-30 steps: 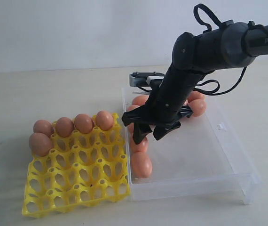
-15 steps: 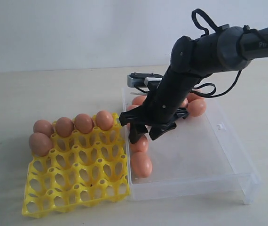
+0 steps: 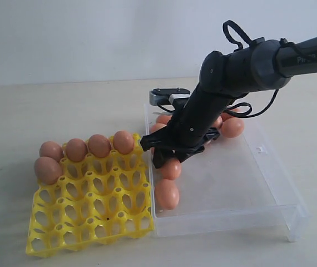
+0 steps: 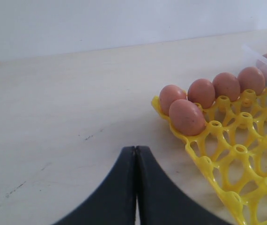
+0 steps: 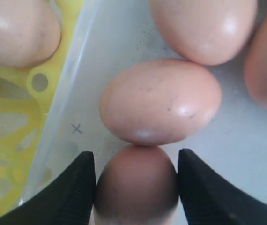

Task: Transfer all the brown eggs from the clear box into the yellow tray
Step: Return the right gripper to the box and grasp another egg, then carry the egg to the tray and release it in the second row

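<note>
A: How far along was it?
B: Five eggs (image 3: 99, 146) sat in the yellow tray (image 3: 92, 222) and at least six lay in the clear box (image 3: 242, 183).
A: And the grippers?
B: The right gripper (image 3: 168, 157) stood part shut astride an egg (image 5: 136, 180) near the box's tray-side wall. The left gripper (image 4: 136, 187) was closed and empty, beside the tray.

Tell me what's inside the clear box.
Loose eggs along the wall beside the tray and at the far end, with the right gripper straddling one. The arm hides part of the far end, so their count is unclear.
</note>
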